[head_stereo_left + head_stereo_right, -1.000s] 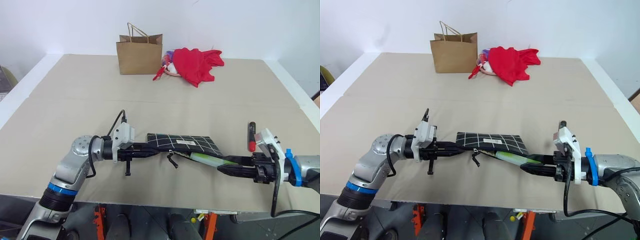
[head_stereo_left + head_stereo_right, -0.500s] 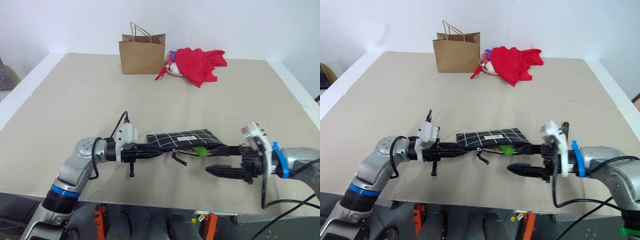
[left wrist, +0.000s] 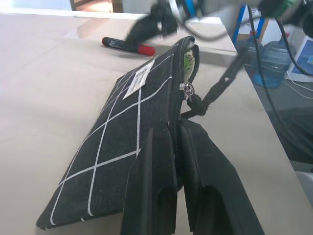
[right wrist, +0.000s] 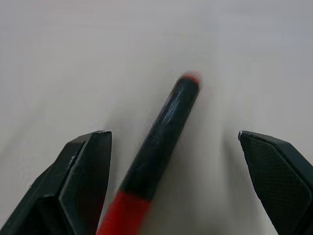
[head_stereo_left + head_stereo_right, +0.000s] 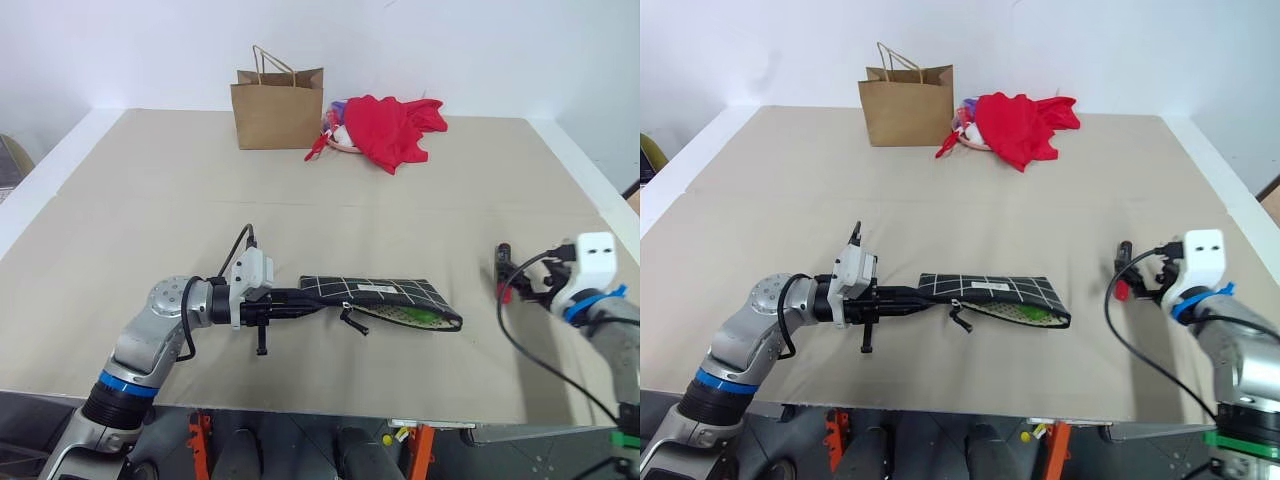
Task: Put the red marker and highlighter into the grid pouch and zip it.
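- Left eye view: the grid pouch (image 5: 385, 297) is seen lying flat near the front edge of the surface (image 5: 150, 190), its long axis running parallel to that edge.
- The pouch's left end is clenched between the fingers of the left tool (image 5: 310, 302); the zipper edge faces the front edge, with the pull cord (image 5: 350, 322) hanging loose.
- The highlighter (image 5: 415, 317) is seen as a green patch inside the open mouth of the pouch, toward its right end; its direction cannot be told.
- The red marker (image 5: 503, 270) is seen lying on the surface near the right edge, well apart from the pouch, its long axis running roughly from the front edge toward the back edge, with a red section at the nearer end.
- In the right wrist view, the right tool (image 4: 171, 171) is spread wide, a finger (image 4: 80, 181) on either side of the marker, without contact.
- A brown paper bag (image 5: 277, 105) and a red cloth heap (image 5: 395, 128) are seen near the back edge.
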